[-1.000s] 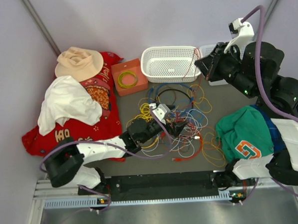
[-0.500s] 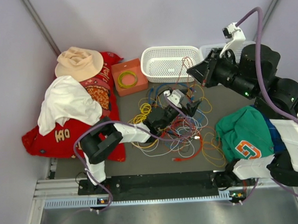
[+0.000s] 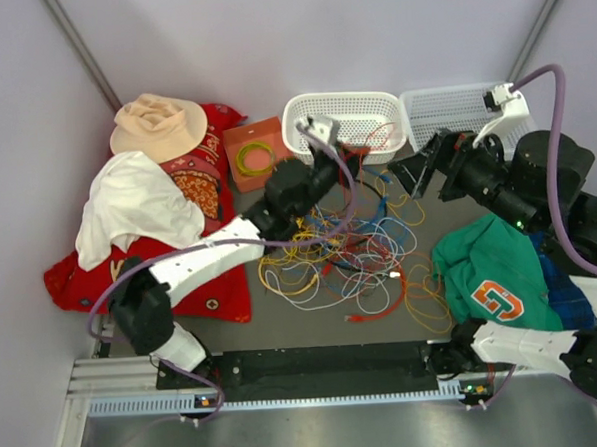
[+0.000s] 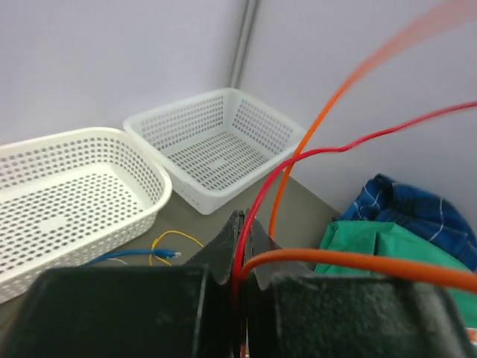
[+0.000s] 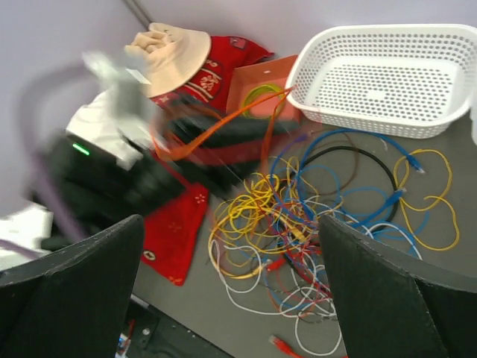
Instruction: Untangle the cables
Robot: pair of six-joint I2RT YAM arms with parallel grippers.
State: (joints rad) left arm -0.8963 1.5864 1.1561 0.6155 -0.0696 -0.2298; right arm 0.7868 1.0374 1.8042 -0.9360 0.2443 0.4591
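Observation:
The cables (image 3: 355, 246) lie as a tangled heap of yellow, red, white, blue and black wire in the middle of the table, also visible in the right wrist view (image 5: 298, 224). My left gripper (image 3: 343, 151) is raised over the heap's far edge, by the left white basket. Its jaws (image 4: 242, 224) are shut on a red cable (image 4: 257, 205), which rises in a loose curve to the right. An orange cable (image 4: 358, 261) crosses just beside the jaws. My right gripper (image 3: 408, 173) hovers over the heap's right rear, wide open (image 5: 235, 287) and holding nothing.
Two white mesh baskets (image 3: 296, 143) (image 3: 443, 106) stand at the back. An orange box (image 3: 258, 156) holding a green-yellow ring sits left of them. A red cloth (image 3: 195, 254), white cloth (image 3: 132, 207) and tan hat (image 3: 158, 126) fill the left. A green shirt (image 3: 491, 268) lies at the right.
My left gripper closed on the red cable and lifted from the heap toward the baskets. My right gripper opened, let go of its wire and dropped back from the basket.

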